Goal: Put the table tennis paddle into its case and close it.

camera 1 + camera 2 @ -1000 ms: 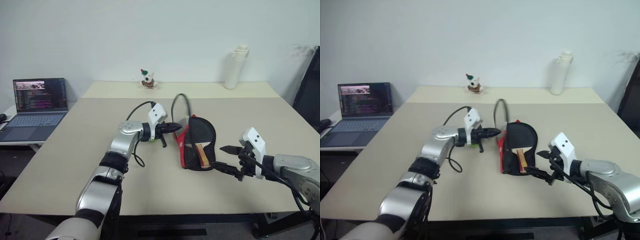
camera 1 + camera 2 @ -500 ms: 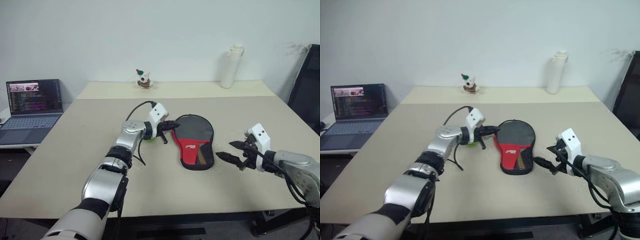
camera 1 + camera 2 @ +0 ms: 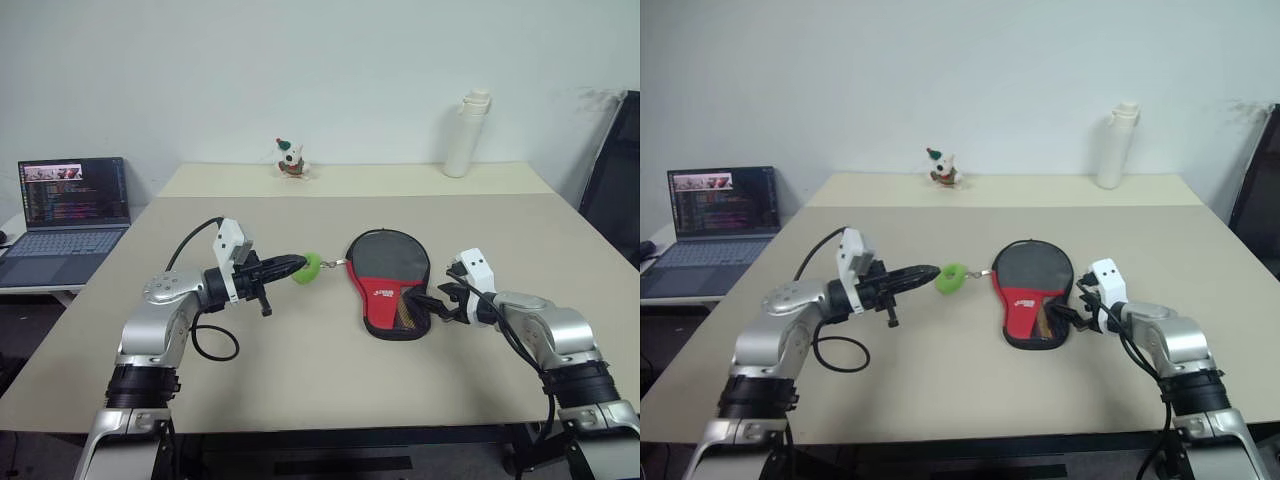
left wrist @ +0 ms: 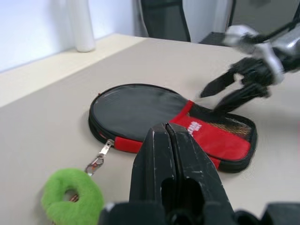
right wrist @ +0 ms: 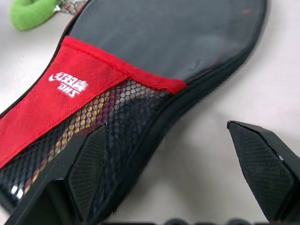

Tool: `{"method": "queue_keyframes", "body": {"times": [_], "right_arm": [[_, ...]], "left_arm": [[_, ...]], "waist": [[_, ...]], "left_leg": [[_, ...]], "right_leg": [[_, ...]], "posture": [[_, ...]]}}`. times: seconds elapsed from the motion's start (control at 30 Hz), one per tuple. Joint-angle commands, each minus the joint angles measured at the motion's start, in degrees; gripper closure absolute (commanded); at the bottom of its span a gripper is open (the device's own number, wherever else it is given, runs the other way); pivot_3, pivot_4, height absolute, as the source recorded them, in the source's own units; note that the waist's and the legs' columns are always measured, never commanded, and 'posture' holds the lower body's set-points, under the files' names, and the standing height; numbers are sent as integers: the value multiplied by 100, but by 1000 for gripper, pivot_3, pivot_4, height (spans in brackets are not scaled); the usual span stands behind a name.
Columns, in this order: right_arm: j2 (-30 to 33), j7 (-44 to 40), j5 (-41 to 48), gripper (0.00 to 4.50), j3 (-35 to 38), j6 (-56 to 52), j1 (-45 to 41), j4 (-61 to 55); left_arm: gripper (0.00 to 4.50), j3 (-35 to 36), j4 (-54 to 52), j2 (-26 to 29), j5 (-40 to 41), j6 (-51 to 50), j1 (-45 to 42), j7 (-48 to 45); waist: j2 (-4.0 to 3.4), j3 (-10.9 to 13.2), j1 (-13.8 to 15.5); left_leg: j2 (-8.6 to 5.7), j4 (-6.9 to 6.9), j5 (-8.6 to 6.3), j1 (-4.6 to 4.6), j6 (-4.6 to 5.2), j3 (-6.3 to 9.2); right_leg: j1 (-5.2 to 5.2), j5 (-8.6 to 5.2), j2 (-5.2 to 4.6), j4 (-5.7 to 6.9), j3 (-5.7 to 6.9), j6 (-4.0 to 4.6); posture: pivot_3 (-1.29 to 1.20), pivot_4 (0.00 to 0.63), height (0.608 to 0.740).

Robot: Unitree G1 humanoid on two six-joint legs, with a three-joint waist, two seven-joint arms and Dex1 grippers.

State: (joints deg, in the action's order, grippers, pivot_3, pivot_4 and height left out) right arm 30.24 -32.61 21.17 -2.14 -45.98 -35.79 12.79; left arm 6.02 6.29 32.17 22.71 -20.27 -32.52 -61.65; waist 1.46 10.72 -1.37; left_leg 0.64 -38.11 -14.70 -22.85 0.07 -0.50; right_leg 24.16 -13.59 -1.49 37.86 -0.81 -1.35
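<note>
The black case (image 3: 387, 285) lies flat on the table, red mesh pocket up. Through the mesh shows the paddle's red-and-tan handle (image 5: 91, 115); its blade is hidden inside. From the zipper on the case's left edge a green ring charm (image 3: 308, 267) hangs onto the table. My left gripper (image 3: 295, 263) is shut, pointing level at the case, its tip well above the table, short of the ring; in the left wrist view the ring (image 4: 72, 197) lies next to the fingers, not between them. My right gripper (image 3: 432, 306) stands open at the case's narrow end, one finger (image 5: 89, 168) over the mesh edge, the other (image 5: 262, 164) over bare table.
A small figurine (image 3: 290, 158) and a white bottle (image 3: 462, 135) stand at the table's far edge. An open laptop (image 3: 70, 215) sits on a side table to the left. A black chair (image 3: 615, 165) is at the right.
The case, propped open a second ago, now lies flat. My left gripper drew back to the left, the green ring staying about where it was. My right gripper moved in to the case's narrow end.
</note>
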Motion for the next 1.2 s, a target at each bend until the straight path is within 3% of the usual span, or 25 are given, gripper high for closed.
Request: {"method": "queue_keyframes", "body": {"times": [0.03, 0.37, 0.83, 0.97, 1.2], "right_arm": [[-33, -197, -190, 0, -45, 268, -218, 335], [-229, -761, -630, 0, -481, 338, -553, 1047], [-872, -1033, -918, 4400, -655, 93, -917, 1626], [-929, -1128, -679, 4457, -516, -418, -838, 1159], [-1155, -933, -106, 4457, -439, -1733, -231, -818]], "left_arm": [[4452, 124, -418, 118, 158, -151, 37, 169], [4452, 19, -549, 164, 165, -178, 59, 260], [4500, -58, -826, 496, 255, -323, 457, 32], [4500, -72, -1106, 938, 459, -503, 950, -514], [4500, -15, -1629, 1657, 798, -675, 1826, -1290]], "waist": [[0, 0, -1], [0, -1, -54], [18, -16, -194], [18, -17, -214], [18, -17, -191]], "left_leg": [[0, 0, 0, 0, 0, -1], [8, 2, 0, 12, 0, -5], [20, 4, 0, 35, 0, -13], [27, 13, 0, 40, 0, -14], [34, 23, -3, 13, -2, 4]], "right_leg": [[0, 0, 0, -1, 0, 0], [-1, 0, 8, 8, -3, 1], [-9, 7, 18, 15, -8, 12], [-7, 7, 24, 14, -12, 17], [13, -6, 23, 12, 1, 37]], "posture": [[0, 150, 740], [0, 150, 740], [0, 150, 740], [0, 150, 740], [0, 150, 740]]}}
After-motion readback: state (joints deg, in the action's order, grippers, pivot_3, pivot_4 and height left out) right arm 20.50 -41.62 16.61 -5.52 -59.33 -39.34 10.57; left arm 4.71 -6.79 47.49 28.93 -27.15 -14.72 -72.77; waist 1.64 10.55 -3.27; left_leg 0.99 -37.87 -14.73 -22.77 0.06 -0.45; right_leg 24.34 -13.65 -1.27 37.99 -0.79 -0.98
